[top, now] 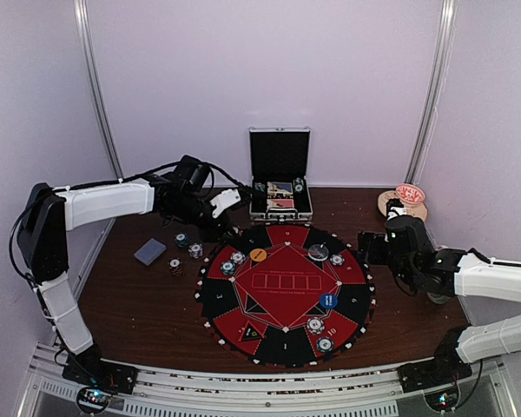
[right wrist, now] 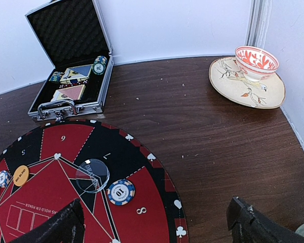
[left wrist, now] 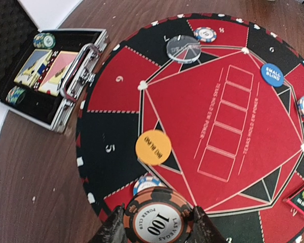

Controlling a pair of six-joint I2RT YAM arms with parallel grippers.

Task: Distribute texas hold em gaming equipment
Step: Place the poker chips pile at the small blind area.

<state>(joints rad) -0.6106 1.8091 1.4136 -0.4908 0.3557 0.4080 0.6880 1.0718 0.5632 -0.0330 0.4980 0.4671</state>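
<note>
— One chip is all your left pincer [left wrist: 158, 225] has: the brown chip [left wrist: 158, 215] marked 100, pinched by its edges with the jaws drawn in tight on it. It hangs over the mat [top: 282, 287] close to the rim, at about ten o'clock.

— That edge grip makes sense to me. The face stays flat, so you can lower it onto a seat wedge and let go without it rolling. A white-edged chip [left wrist: 147, 183] already lies right beneath it, with the orange disc [left wrist: 153, 147] just beyond, so this wedge looks to be the one you're filling.

— Your right pincer [right wrist: 154, 215] is spread as wide as it goes and carries nothing. It sits at three o'clock of the mat, and I'd guess it's parked there to stay out of the left arm's way.

— Your supply is on the left side too. The loose chips [top: 182, 239] wait on the desk [top: 139, 304] at ten o'clock, just off the mat, and the card deck [top: 149, 252] lies at nine o'clock beside them. Both are probably within easy reach of the left arm.

— At twelve o'clock the case [top: 280, 187] stands open, with more chips and card packs inside. I'd expect you to draw from it once the loose ones run out.
</note>
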